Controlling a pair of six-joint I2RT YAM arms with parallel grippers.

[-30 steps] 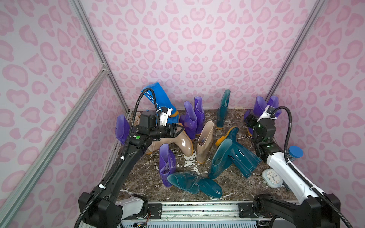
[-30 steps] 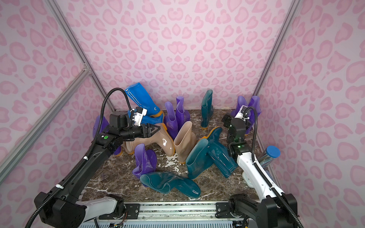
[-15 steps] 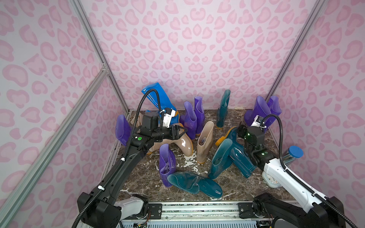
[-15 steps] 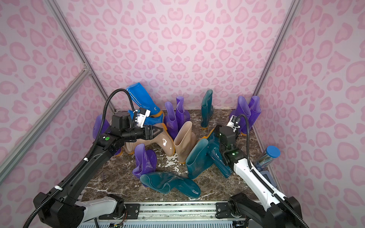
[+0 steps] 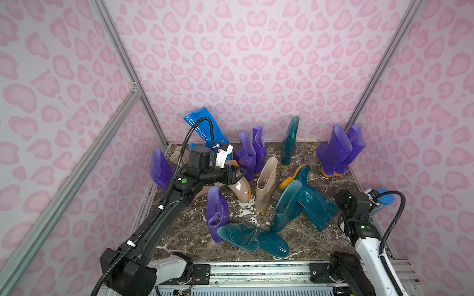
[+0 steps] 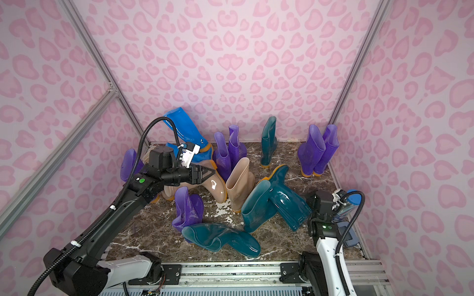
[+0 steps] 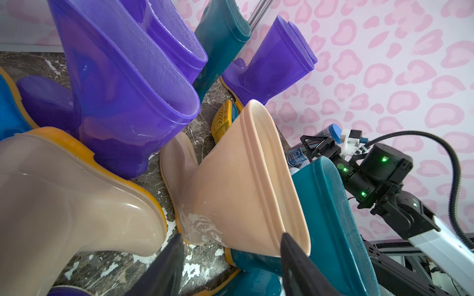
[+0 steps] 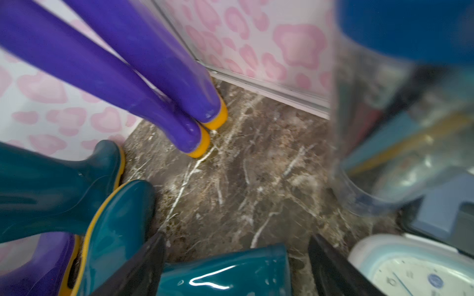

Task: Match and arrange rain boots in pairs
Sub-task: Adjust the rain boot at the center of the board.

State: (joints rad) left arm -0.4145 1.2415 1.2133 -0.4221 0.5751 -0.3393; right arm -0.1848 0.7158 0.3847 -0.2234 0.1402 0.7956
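a blue-capped clear cylinder (image 6: pixel 356 198) is sitting near the right wall on the dark marble tabletop (image 5: pixel 307 246). a white round clock (image 8: pixel 410 271) is resting just beside it, with a blurred blue-grey block (image 8: pixel 446 205), perhaps a case, lying near both. pink spotted walls (image 5: pixel 256 64) are enclosing everything.

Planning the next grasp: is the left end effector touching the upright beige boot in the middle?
Apart. Both top views show a clear gap between the left end effector and the upright beige boot.

I see glossy, wet-looking rubber on the teal boots (image 5: pixel 305 205), translucent purple boots (image 7: pixel 123 97) with a fine mesh texture inside, and a beige boot (image 7: pixel 230 184) looking matt at its ribbed cuff. The tabletop (image 8: pixel 256 179) looks like polished veined marble; the frame rails (image 5: pixel 77 176) brushed metal.
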